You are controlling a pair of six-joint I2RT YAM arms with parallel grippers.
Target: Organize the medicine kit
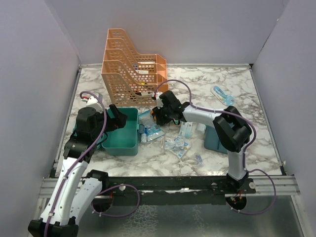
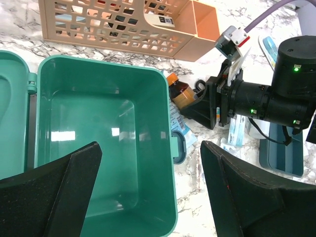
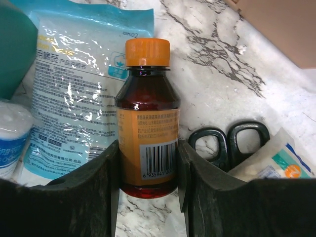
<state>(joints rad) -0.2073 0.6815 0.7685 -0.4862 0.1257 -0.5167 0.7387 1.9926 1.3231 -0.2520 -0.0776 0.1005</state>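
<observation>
- The left hand [image 2: 148, 148] hangs wide open over the medicine kit [image 2: 98, 128], at the counter's [image 1: 232, 94] left side.
- The right hand [image 3: 147, 158], just right of the kit, grips an amber bottle [image 3: 147, 108].
- The kit is a teal box with its lid swung open.

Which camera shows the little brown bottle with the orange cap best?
The right wrist view: the bottle fills the middle, cap and label clear, squeezed by the right pincer. The left wrist view shows only a piece beside that pincer. The top view nearly hides it.
</observation>
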